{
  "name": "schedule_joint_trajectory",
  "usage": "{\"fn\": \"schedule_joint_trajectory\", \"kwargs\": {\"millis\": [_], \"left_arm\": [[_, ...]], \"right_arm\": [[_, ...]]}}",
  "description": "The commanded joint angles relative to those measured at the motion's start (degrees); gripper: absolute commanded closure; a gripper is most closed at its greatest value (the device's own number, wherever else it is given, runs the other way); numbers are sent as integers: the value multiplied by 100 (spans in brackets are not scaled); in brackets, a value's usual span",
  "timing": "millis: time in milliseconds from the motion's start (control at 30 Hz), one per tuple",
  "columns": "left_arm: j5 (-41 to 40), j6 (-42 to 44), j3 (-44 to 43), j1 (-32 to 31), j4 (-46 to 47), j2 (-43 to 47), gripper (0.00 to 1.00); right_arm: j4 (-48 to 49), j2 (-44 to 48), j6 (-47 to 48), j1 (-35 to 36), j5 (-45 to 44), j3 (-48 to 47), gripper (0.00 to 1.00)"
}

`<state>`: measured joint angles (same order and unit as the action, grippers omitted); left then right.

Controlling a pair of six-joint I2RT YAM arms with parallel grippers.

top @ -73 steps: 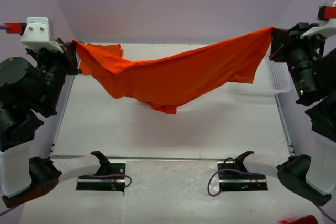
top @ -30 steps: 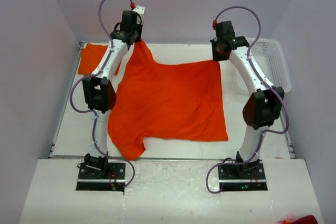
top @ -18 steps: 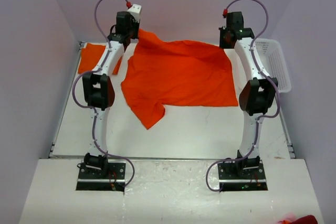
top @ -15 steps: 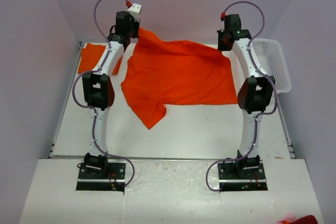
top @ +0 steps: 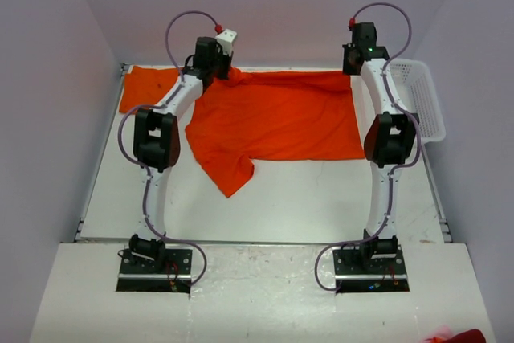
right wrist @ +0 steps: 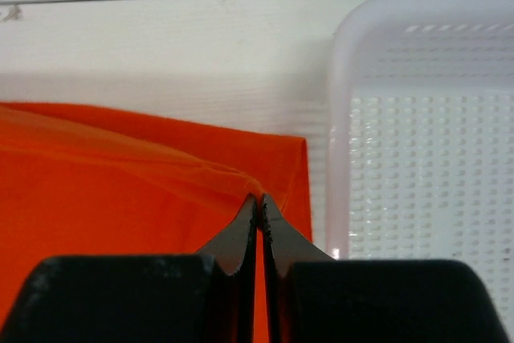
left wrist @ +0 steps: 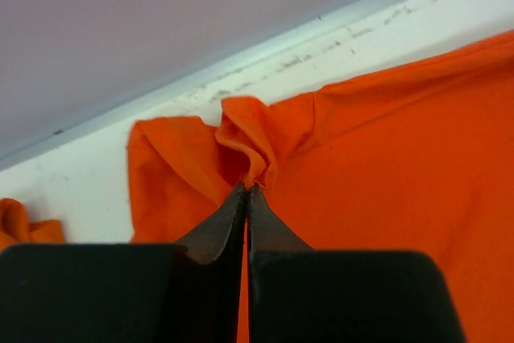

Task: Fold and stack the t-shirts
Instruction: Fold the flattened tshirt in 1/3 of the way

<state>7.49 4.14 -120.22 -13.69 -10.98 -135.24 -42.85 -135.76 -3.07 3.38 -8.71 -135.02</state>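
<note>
At the far left corner of the table [top: 305, 198] lies the far-left t-shirt [top: 143, 86], a small orange patch. Its right edge is hidden behind the left arm [top: 157, 138], so its full outline cannot be made out. The left wrist view catches only a cut-off sliver of it at the frame's left edge [left wrist: 22, 229].

Next comes the left gripper [top: 221, 74], reaching to the far edge of the table. Its jaws are pressed together on a bunched fold of the spread t-shirt [left wrist: 385, 166], with crumpled cloth rising just beyond the fingertips [left wrist: 241, 202].

The spread t-shirt [top: 273, 118] lies mostly flat across the far middle of the table, between the two arms. One sleeve points toward the near side, and the left arm covers part of its left border.

The right gripper [top: 351, 72] is at the shirt's far right corner. Its jaws are clamped on the hem there [right wrist: 259, 198], and the cloth slopes away to the left in the wrist view.

Just right of that corner stands the white basket [top: 424, 94], apart from the shirt. Its inside is partly screened by the right arm [top: 389, 138].

At the bottom right edge of the top view, an orange-red scrap [top: 459, 335] is cut off and blurred. I cannot tell what it is.

Counted: two arms, two grippers, two orange t-shirts on the table, one basket.
</note>
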Motion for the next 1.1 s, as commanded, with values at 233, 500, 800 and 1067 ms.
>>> {"fn": "schedule_joint_trajectory", "kwargs": {"millis": [233,500,800,1067], "left_arm": [[-353,-63,465,-195,211,929,100],[-678,17,754,-195,70,1368,100],[-1100,-45,1800,-178,245,2036,100],[-1329,-230,2082,25,193,2274,100]], "right_arm": [[690,-205,597,-276,-123,-490,100],[638,-372,606,-303,115,-297,100],[568,-319,351,-311,-157,-173,100],[374,-284,158,-593,-166,-279,100]]}}
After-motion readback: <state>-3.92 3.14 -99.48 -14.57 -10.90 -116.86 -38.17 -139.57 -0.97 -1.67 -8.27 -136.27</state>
